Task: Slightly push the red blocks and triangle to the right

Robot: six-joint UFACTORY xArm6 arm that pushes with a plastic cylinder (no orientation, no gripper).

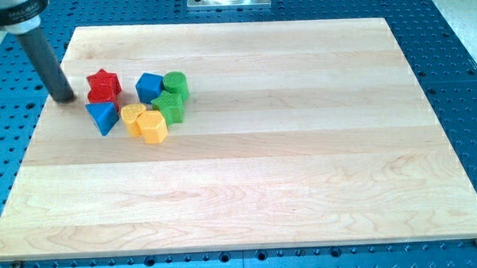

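Observation:
A red star block (104,83) sits near the board's upper left, with another red block (110,98) in front of it. A blue triangle block (103,116) lies just below them, touching. My tip (65,97) rests on the board a short way to the left of the red star, apart from it and above-left of the blue triangle.
To the right of the red blocks stand a blue block (148,86), a green cylinder (175,84), a green star-like block (170,106), a yellow heart-like block (132,118) and a yellow hexagon block (152,127), packed close. The wooden board (303,148) lies on a blue perforated table.

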